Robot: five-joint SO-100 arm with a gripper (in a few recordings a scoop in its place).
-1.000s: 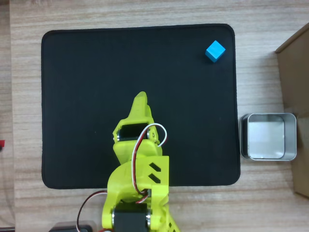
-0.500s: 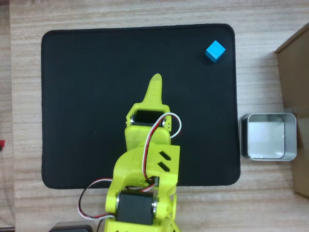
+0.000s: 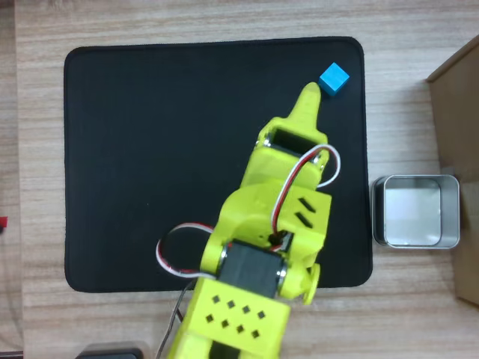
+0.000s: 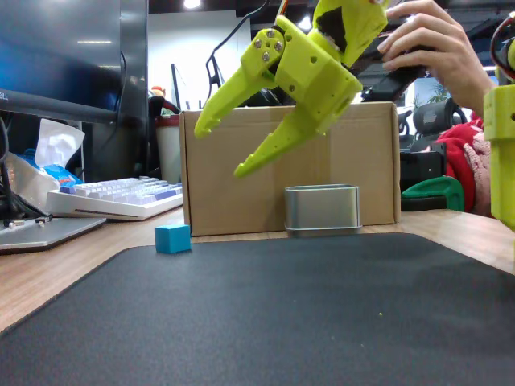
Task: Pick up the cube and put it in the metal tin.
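Observation:
The sky-blue cube (image 3: pixel 334 78) (image 4: pixel 172 238) rests near the far right corner of the black mat (image 3: pixel 150 149). My yellow gripper (image 4: pixel 221 147) hangs well above the mat with its two fingers spread open and nothing between them. From overhead its tip (image 3: pixel 310 97) points at the cube and stops just short of it. The shiny metal tin (image 3: pixel 415 212) (image 4: pixel 322 211) stands off the mat on the wooden table, to the right in the overhead view, and it holds nothing.
A brown cardboard box (image 3: pixel 458 149) (image 4: pixel 273 169) stands just beyond the tin. A keyboard (image 4: pixel 113 197) and a monitor (image 4: pixel 64 56) sit at the left in the fixed view. A person's hand (image 4: pixel 430 44) shows at the top right there.
The arm has swung right and reached farther out across the mat, bringing the gripper tip from mid-mat to just short of the cube. Cube and tin have not moved.

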